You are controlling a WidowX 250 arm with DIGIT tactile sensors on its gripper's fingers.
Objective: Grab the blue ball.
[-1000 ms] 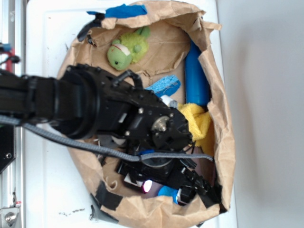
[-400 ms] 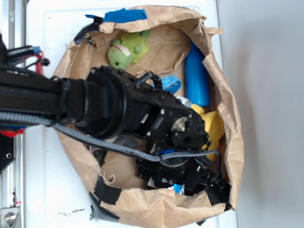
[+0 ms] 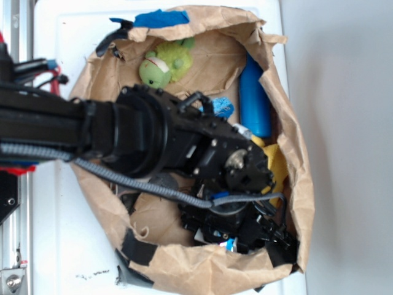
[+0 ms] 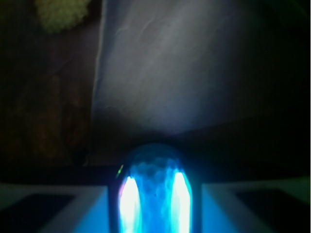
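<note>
The blue ball (image 4: 154,189) glows bright blue in the wrist view and fills the whole gap between my two dark fingers. In the exterior view only a sliver of the blue ball (image 3: 230,244) shows under the black wrist. My gripper (image 3: 238,241) is low in the brown paper bag (image 3: 209,270), close to its near wall. Both jaws press against the ball's sides, shut on it. In the wrist view my gripper (image 4: 154,216) faces the pale inner bag wall (image 4: 184,73).
Also in the bag are a green plush toy (image 3: 164,61) at the back, a long blue cylinder (image 3: 255,101) on the right, a blue sponge (image 3: 220,107) and a yellow cloth (image 3: 277,163). My arm covers the bag's middle. The bag's walls crowd the gripper.
My arm has gone right. The ball, in plain view beside the fingers a second ago, is now almost hidden between them. The bag has shifted slightly.
</note>
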